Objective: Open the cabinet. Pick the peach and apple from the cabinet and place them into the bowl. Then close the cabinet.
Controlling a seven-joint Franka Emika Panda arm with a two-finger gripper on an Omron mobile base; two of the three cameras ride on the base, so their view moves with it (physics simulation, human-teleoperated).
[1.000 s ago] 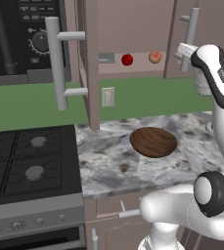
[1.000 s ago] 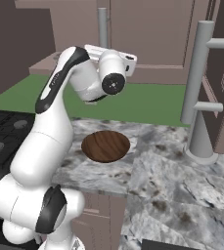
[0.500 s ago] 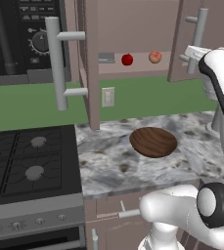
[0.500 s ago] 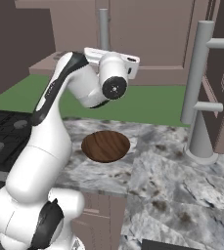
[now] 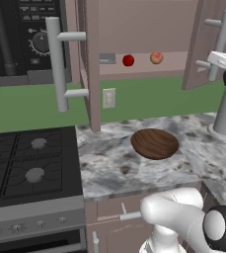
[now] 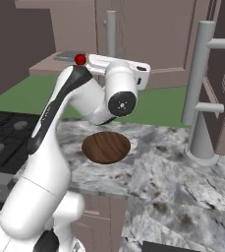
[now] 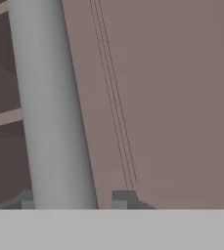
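Mauve-brown wall cabinet (image 5: 149, 29) doors now swung wider; tool (image 7: 74, 202), aperture indeterminate, against the right door's grey bar handle (image 7: 52, 107); red apple (image 5: 128, 60) at 9 o'clock of pale peach (image 5: 156, 58), unpicked.

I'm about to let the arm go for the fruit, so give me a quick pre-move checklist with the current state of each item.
1. Both doors of the cabinet swung open: ok; the shelf is exposed in the left base view.
2. The apple on the shelf, free to reach: ok.
3. The peach on the shelf, right of the apple and apart from it: ok.
4. The bowl upright on the counter and holding nothing: ok.
5. The pincer off the right door's handle: not ok; in the hand view the bar rises between the fingertips.
6. Pincer open or shut: cannot tell.
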